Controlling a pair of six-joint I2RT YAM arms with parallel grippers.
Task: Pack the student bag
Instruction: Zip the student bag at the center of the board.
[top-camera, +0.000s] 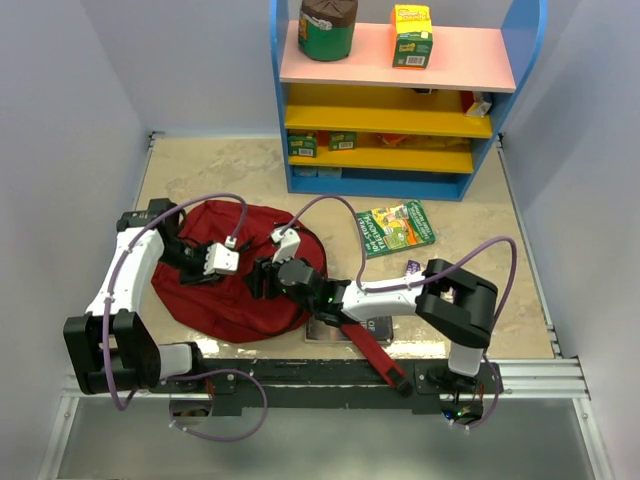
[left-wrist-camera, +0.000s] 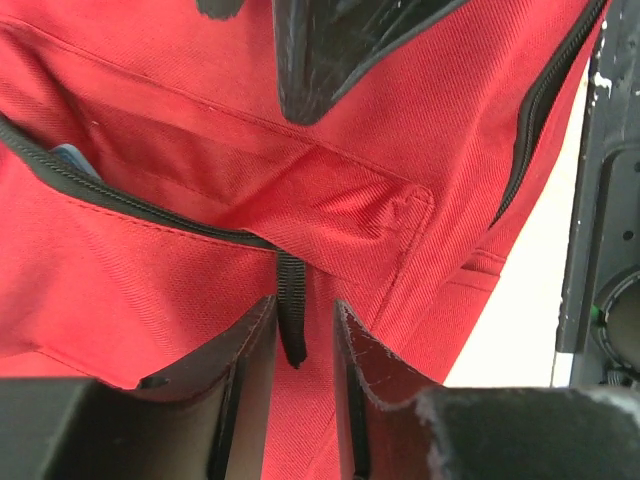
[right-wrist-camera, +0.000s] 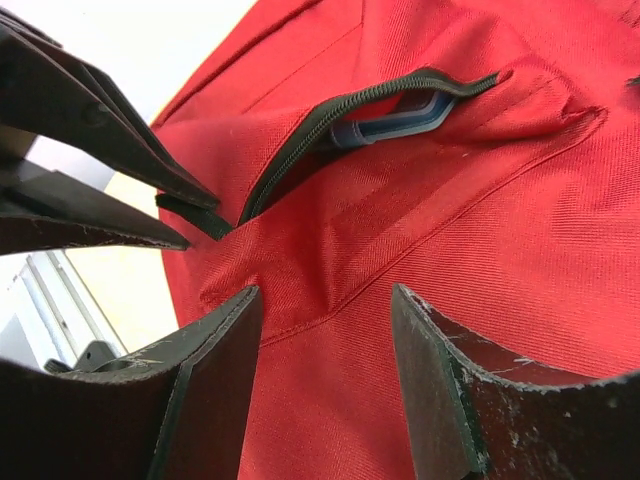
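Note:
The student bag (top-camera: 235, 290) lies flat on the table's left half, dark red with dark zippers. My left gripper (top-camera: 215, 262) sits on its upper left part. In the left wrist view the left gripper (left-wrist-camera: 303, 302) stands narrowly open around a black zipper pull (left-wrist-camera: 290, 320), with a gap showing on the pull's right side. My right gripper (top-camera: 265, 278) is at the bag's middle. In its own view the right gripper (right-wrist-camera: 325, 295) is open, jaws spread over bare red fabric just below a half-open pocket zipper (right-wrist-camera: 300, 150). A blue object (right-wrist-camera: 400, 125) shows inside that pocket.
A blue shelf unit (top-camera: 400, 100) stands at the back, with a green jar (top-camera: 328, 28) and a yellow box (top-camera: 411, 35) on top. A green book (top-camera: 395, 228) lies to the right of the bag. A red bag strap (top-camera: 375, 350) trails toward the front rail.

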